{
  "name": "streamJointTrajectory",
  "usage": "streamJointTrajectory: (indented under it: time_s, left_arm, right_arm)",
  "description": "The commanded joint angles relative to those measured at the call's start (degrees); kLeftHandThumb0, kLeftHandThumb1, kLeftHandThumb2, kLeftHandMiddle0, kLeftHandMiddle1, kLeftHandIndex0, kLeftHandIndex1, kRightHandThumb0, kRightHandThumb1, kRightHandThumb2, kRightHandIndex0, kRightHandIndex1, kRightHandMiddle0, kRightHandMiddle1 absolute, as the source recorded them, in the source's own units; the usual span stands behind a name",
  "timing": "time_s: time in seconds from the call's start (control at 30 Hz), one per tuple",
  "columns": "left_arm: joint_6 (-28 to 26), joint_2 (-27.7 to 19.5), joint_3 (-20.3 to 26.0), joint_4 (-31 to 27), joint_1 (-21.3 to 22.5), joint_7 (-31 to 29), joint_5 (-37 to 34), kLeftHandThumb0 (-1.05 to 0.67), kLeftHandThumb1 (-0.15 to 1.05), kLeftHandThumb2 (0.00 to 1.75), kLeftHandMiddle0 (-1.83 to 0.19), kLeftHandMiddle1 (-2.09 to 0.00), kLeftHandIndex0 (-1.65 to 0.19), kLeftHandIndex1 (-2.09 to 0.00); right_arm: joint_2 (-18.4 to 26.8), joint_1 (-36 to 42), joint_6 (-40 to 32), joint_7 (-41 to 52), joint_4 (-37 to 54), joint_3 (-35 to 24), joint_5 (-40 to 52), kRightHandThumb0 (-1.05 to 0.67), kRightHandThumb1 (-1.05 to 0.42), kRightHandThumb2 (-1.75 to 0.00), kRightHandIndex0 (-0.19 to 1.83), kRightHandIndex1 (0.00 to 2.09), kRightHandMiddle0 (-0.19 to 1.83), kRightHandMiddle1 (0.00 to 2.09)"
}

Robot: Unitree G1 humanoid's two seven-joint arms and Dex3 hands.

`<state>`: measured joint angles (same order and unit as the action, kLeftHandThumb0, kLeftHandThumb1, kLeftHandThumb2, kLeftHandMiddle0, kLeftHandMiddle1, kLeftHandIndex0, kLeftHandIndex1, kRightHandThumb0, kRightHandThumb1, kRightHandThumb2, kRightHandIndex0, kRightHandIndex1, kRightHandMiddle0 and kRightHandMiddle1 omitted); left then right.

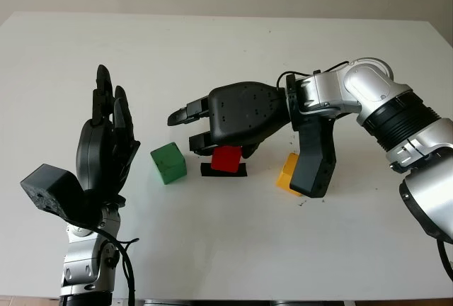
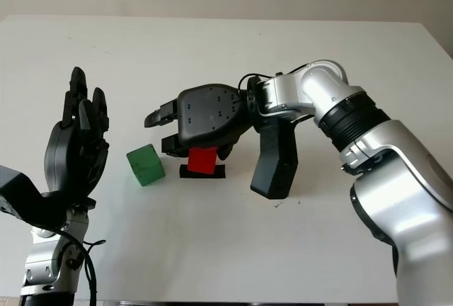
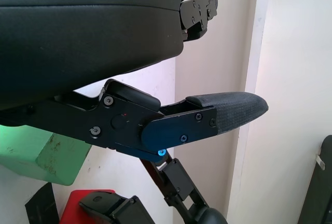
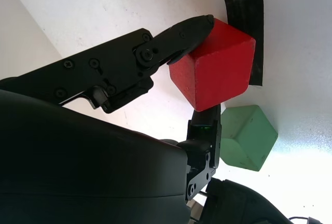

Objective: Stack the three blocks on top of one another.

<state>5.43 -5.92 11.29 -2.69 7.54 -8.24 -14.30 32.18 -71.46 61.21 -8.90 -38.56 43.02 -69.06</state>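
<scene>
the right hand (image 1: pixel 212 132) has its fingers pinched on the red block (image 1: pixel 227 158), which is held above the black tape (image 1: pixel 224 171) with the green block (image 1: pixel 168 162) just beside it. lifting straight up looks safest so it doesn't clip the green one. the left hand (image 1: pixel 106 143) is open, beyond the green block.

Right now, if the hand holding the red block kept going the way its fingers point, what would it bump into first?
Probably the green block: the right hand, shut on the red block, points toward it. Depth is unclear, so the fingers might pass above it.
</scene>
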Motion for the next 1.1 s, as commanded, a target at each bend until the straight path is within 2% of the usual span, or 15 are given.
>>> streamJointTrajectory:
  time_s: [0.0, 0.37, 1.07]
  left_arm:
    - [-0.1, -0.3, 0.0, -1.1, 0.1, -0.1, -0.1, -0.74, 1.05, 0.63, 0.19, 0.0, 0.19, 0.0]
    - [-0.1, -0.2, 0.1, -1.0, 0.0, -0.2, -0.4, -0.74, 1.05, 0.63, 0.19, 0.0, 0.19, 0.0]
    - [-0.1, -0.3, 0.0, -1.2, -0.3, -0.3, -0.5, -0.74, 1.05, 0.63, 0.19, 0.0, 0.19, 0.0]
  right_arm:
    - [0.0, 0.5, -0.2, 0.1, -0.2, 0.0, 0.8, -0.47, -0.95, -0.05, 0.25, 0.06, 0.41, 1.47]
    - [0.2, 1.4, 0.2, -0.5, -0.7, 0.5, 0.5, -0.47, -0.94, -0.05, 0.28, 0.07, 0.44, 1.48]
    - [0.2, 2.7, 1.0, -1.4, -1.0, 0.7, 0.9, -0.5, -0.94, -0.05, 0.24, 0.04, 0.39, 1.5]
